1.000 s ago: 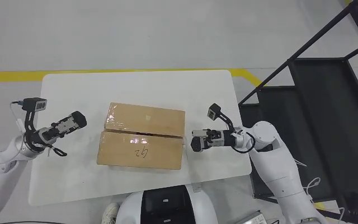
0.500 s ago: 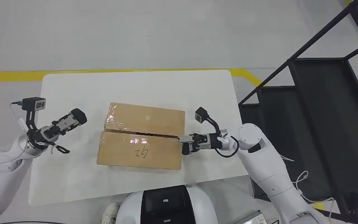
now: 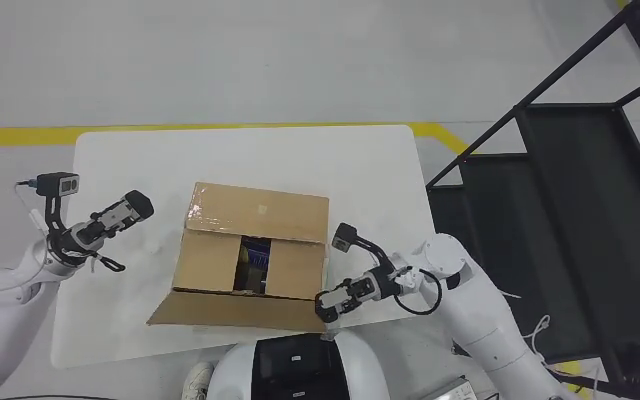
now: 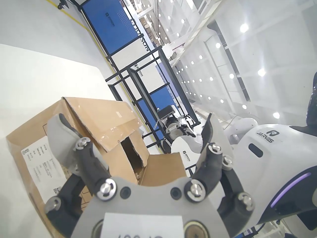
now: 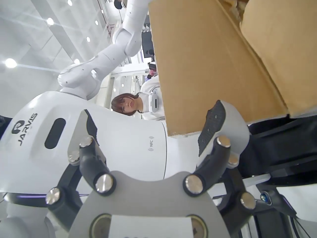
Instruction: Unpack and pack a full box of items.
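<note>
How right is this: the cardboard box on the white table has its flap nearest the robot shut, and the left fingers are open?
One mistake: the top view shows the flap nearest the robot folded outward, open. The cardboard box is on the white table, and the left fingers are open.

White printed label (image 4: 37, 161) on the box (image 4: 104, 115) side, small lines too fine to read, white lettering on blue panels (image 4: 104, 18) behind.
</note>
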Available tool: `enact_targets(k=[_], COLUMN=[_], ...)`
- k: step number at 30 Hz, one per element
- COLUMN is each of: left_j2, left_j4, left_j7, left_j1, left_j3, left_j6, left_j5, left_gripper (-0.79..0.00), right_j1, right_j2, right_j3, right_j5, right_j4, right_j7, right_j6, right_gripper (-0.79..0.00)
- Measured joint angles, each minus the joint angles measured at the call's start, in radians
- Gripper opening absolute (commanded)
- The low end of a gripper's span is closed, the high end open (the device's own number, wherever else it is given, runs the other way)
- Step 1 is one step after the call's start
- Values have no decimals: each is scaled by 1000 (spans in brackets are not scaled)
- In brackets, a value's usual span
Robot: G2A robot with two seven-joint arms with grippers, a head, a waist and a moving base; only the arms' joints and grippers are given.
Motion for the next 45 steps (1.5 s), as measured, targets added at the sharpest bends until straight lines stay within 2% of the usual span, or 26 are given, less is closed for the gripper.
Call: enact_targets(k=[6, 13, 21, 34, 40, 45], left_j2=[-8, -12, -13, -17, -20, -22], left_j4=[4, 6, -7, -8, -17, -39], left_j7=[0, 16, 26, 32, 29, 17], left_j1=[-7, -2, 13, 29, 34, 38], left_j3=[5, -4, -19, -46, -60, -70], left_j6=[0, -16, -26, -32, -29, -17], left_j5=[22, 56, 69, 83, 70, 51], left_gripper=[0, 0, 0, 0, 0, 0], right_j1=[33, 62, 27, 20, 19, 9], right_j2=[-13, -14, 6, 19, 23, 28], right_j3=[-118, -180, -180, -200, -180, -169], right_j5=[-64, -164, -289, -489, -488, -424], right_j4=[43, 41, -45, -98, -110, -117], right_j7=[-63, -122, -136, -326, -388, -348], right_j6=[14, 22, 21, 56, 63, 56], right_gripper=[0, 0, 0, 0, 0, 0])
